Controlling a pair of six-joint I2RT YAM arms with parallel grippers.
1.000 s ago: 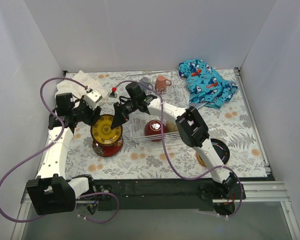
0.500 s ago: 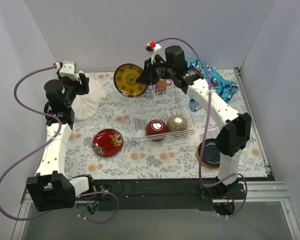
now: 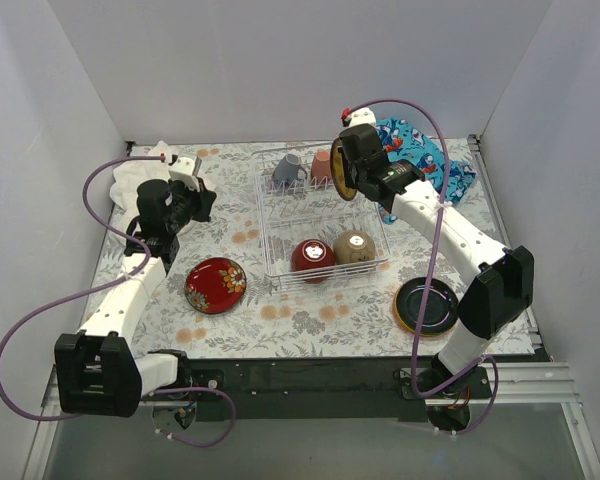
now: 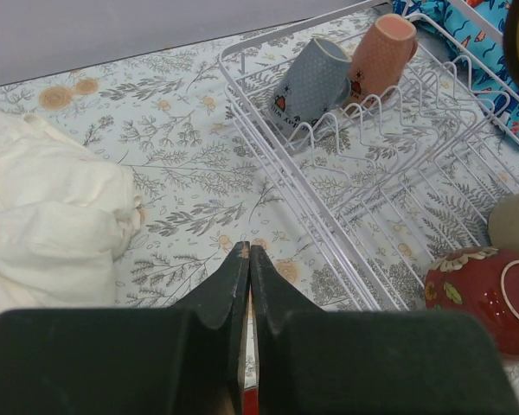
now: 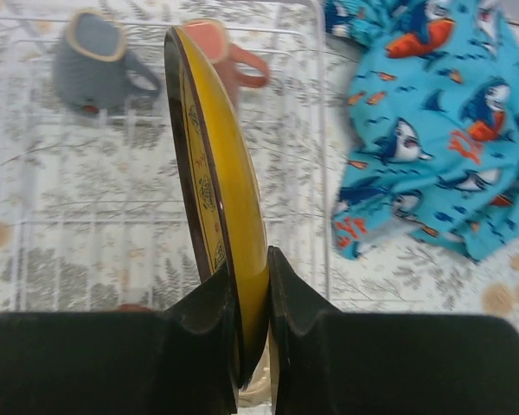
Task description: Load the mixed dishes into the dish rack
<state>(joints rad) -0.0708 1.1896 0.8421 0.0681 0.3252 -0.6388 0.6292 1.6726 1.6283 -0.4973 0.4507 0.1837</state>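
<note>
Edgewise, the yellow plate (image 5: 235, 207) shows a dark rim and patterned face.

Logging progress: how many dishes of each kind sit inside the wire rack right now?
Mugs: 2 (grey mug, pink mug)
Bowls: 2 (red bowl, beige bowl)
Plates: 0 (yellow plate held in right gripper)
Total: 4

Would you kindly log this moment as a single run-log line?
right gripper: shut on yellow plate, upright over dish rack | left gripper: shut, empty | racked: grey mug, pink mug, red bowl, beige bowl
</note>
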